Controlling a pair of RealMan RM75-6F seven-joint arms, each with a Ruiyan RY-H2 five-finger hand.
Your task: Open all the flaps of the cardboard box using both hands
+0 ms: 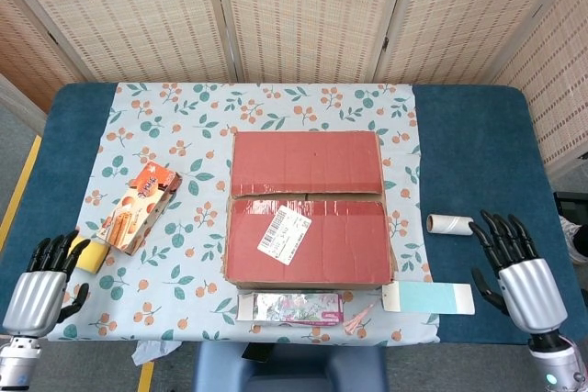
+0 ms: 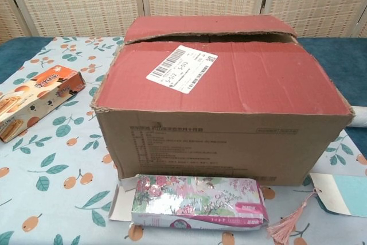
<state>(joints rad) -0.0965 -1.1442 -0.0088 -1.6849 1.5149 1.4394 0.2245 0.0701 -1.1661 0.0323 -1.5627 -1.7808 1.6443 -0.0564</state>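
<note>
A cardboard box (image 1: pixel 307 207) (image 2: pixel 223 93) with red top flaps stands in the middle of the table. Both top flaps lie down, with a dark gap between them, and a white shipping label (image 1: pixel 284 233) is stuck on the near flap. My left hand (image 1: pixel 41 280) hovers at the table's near left corner, fingers spread, holding nothing. My right hand (image 1: pixel 516 272) hovers at the near right, fingers spread and empty as well. Both hands are well clear of the box. The chest view shows neither hand.
An orange snack box (image 1: pixel 138 207) and a yellow block (image 1: pixel 90 257) lie to the left. A floral packet (image 1: pixel 292 307) lies against the box front. A light blue card (image 1: pixel 428 298) and a cardboard tube (image 1: pixel 449 224) lie to the right.
</note>
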